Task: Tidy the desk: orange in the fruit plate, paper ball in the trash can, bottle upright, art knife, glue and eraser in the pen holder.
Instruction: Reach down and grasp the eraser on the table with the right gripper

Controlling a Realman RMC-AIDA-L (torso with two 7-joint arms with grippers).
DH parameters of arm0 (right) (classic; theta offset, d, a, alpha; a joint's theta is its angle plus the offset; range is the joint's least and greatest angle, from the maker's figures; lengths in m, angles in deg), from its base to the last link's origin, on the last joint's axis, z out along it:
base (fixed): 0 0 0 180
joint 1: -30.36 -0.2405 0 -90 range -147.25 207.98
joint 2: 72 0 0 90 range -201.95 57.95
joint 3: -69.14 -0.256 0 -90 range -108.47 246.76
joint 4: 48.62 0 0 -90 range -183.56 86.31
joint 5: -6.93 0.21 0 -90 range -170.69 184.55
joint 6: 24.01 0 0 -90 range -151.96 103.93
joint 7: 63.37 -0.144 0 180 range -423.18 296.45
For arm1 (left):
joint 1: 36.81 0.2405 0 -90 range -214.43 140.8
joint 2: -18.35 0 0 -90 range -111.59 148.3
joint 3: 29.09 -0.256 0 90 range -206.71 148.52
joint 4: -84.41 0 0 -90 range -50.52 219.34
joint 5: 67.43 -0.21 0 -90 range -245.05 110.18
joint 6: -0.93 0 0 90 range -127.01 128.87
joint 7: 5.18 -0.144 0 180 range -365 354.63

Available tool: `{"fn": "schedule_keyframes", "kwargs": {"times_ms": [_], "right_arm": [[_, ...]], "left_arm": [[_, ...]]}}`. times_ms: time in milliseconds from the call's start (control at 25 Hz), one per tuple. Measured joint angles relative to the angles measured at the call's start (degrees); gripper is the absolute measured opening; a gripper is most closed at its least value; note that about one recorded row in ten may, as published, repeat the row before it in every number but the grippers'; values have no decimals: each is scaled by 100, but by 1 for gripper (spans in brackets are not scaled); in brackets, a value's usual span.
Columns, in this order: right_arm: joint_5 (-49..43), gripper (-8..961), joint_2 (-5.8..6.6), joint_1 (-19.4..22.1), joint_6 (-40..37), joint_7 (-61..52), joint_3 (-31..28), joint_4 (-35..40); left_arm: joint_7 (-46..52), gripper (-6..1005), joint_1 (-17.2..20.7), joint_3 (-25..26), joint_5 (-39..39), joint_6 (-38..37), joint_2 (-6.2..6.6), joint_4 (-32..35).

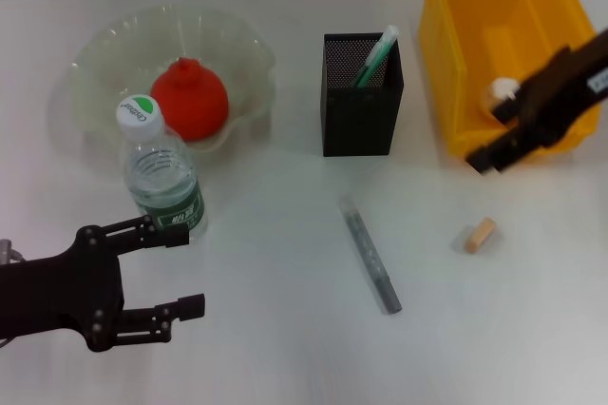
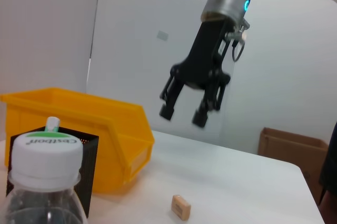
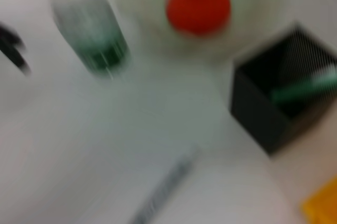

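The orange [image 1: 190,99] lies in the fruit plate [image 1: 95,58]. The bottle [image 1: 161,175] stands upright in front of the plate. My left gripper [image 1: 190,269] is open and empty, just in front of the bottle. The art knife [image 1: 378,56] stands in the pen holder [image 1: 361,120]. The paper ball [image 1: 501,91] lies in the trash can [image 1: 475,34]. My right gripper [image 1: 492,144] hangs open and empty above the trash can's front edge; it also shows in the left wrist view [image 2: 184,114]. The glue [image 1: 372,255] and the eraser [image 1: 480,234] lie on the table.
The white table [image 1: 285,329] carries everything. The glue lies in front of the pen holder, the eraser to its right, in front of the trash can. A cardboard box [image 2: 292,148] stands beyond the table's far side in the left wrist view.
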State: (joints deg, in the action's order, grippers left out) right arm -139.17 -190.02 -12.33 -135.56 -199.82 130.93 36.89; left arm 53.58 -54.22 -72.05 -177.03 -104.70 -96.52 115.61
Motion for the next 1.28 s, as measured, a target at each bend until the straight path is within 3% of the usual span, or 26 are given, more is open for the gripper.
{"fn": "schedule_keyframes", "kwargs": {"times_ms": [120, 320, 960, 1200, 1280], "right_arm": [[-780, 761, -109, 1, 10, -270, 859, -175], [-1076, 760, -123, 28, 357, -540, 1507, -671], [-993, 756, -159, -103, 1755, -826, 2385, -2165], [-952, 752, -170, -122, 2048, -843, 2630, -2362], [-952, 680, -170, -123, 2076, -844, 2657, -2368]], "left_arm": [[2, 811, -34, -24, 0, 20, -9, 0], [38, 811, -44, -29, 0, 23, -11, 0], [65, 811, -30, -10, 0, 26, -8, 0], [65, 811, -40, -27, 0, 33, -10, 0], [64, 811, -36, -27, 0, 35, -14, 0]]}}
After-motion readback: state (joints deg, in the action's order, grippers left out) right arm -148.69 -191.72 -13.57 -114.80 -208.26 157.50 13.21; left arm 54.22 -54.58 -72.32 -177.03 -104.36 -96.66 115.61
